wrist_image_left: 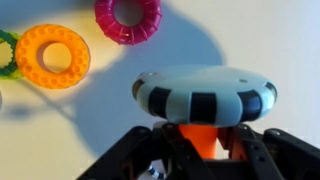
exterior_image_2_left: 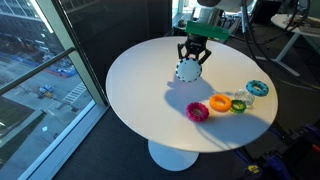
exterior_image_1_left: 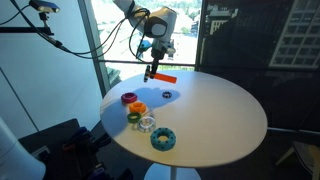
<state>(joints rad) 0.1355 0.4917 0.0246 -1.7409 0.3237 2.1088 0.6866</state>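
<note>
Above the round white table [exterior_image_2_left: 130, 95], the gripper [exterior_image_2_left: 192, 58] has its fingers clenched on the orange handle of a toy with a black-marked white disc head, held clear of the surface. It looks light, stiff and smooth, likely slippery, so a firm pinch across the handle seems best. In the wrist view an orange knobbly plastic ring [wrist_image_left: 52, 55] lies at ten o'clock of it, and a magenta plastic ring [wrist_image_left: 127, 17] at eleven.
</note>
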